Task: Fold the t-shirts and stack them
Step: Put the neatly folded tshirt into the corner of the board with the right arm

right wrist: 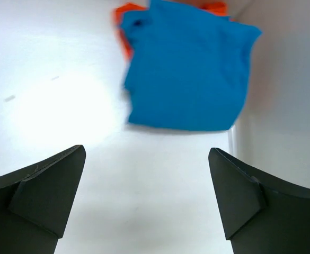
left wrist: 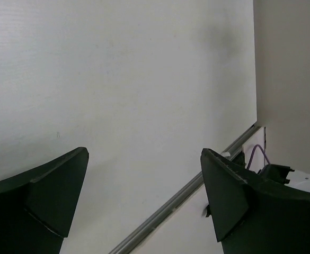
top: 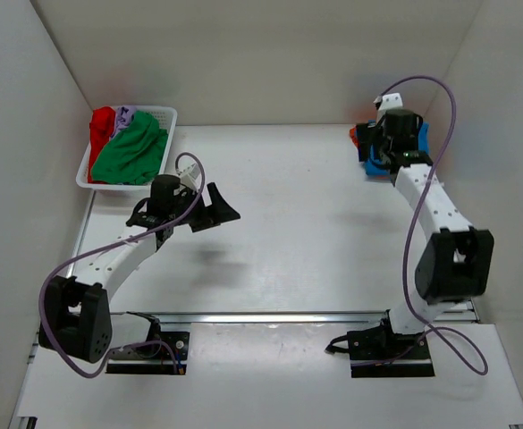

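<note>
A folded blue t-shirt lies on an orange t-shirt at the table's far right, next to the side wall; the stack also shows in the top view. My right gripper is open and empty, hovering just short of the blue shirt; in the top view the right gripper hangs over the stack. A green t-shirt, a red one and a pale lilac one lie crumpled in the basket. My left gripper is open and empty over bare table right of the basket, as the left wrist view shows.
The white slatted basket stands at the far left against the left wall. White walls enclose the table on three sides. A metal rail runs along the near edge by the arm bases.
</note>
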